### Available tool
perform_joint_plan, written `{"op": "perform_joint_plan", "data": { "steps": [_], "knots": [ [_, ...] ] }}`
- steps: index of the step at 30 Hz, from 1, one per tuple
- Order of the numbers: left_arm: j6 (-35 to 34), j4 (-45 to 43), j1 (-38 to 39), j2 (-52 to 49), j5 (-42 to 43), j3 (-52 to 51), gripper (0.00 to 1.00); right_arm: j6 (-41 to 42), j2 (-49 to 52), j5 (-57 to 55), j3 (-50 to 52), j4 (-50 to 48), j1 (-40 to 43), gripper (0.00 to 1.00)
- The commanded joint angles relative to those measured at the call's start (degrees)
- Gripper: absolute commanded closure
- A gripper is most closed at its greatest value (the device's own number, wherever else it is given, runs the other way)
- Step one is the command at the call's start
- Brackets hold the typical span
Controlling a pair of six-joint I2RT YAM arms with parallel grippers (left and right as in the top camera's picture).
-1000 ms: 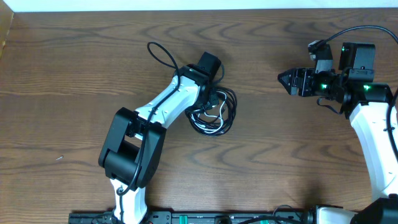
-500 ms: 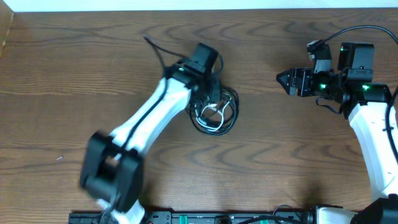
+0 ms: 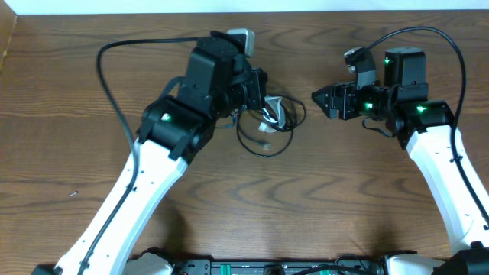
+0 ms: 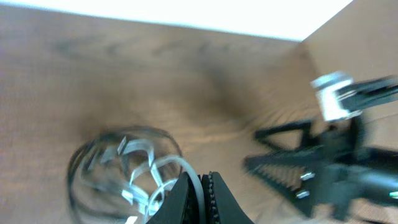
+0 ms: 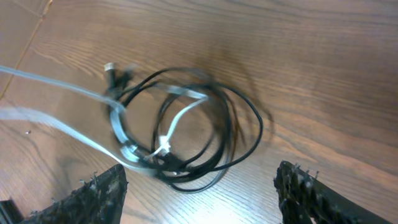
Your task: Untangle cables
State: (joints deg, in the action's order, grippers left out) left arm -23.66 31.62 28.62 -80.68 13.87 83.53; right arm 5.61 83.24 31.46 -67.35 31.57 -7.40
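Observation:
The black cable (image 3: 260, 150) lies in loose loops on the wooden table, tangled with the white cable (image 3: 273, 114). My left gripper (image 3: 261, 99) is at the top of the tangle. In the left wrist view its jaws (image 4: 201, 190) are shut on a strand of the white cable (image 4: 163, 167), with the black loops (image 4: 76, 177) blurred to the left. My right gripper (image 3: 319, 100) is open and empty just right of the tangle. Its wrist view shows the black cable (image 5: 239, 124) and the white cable (image 5: 177, 117) ahead of its spread fingers (image 5: 202, 193).
The left arm's thick black wire (image 3: 103, 65) arcs over the far left of the table. The right arm's wire (image 3: 451, 46) loops at the far right. The table's back edge (image 3: 306, 9) runs well behind the tangle.
The left arm has swung and straightened, now gripping the white cable at the tangle's top. The tangle has shifted slightly toward the back. The right gripper has moved left toward it.

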Motion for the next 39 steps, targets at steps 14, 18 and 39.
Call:
{"op": "perform_joint_plan", "data": {
  "steps": [14,18,39],
  "knots": [
    [-1.5,-14.4,0.1,9.6,0.0,0.8,0.92,0.8,2.6,4.0,-1.1,-2.9,-3.7,0.26],
    [-1.5,-13.9,0.1,9.4,-3.0,0.8,0.93,1.4,2.7,5.6,-1.1,-3.1,-4.0,0.25],
    [-6.2,-12.7,0.1,8.1,-3.1,0.8,0.93,4.3,5.9,4.3,-1.1,-15.4,-9.5,0.23]
  ]
}}
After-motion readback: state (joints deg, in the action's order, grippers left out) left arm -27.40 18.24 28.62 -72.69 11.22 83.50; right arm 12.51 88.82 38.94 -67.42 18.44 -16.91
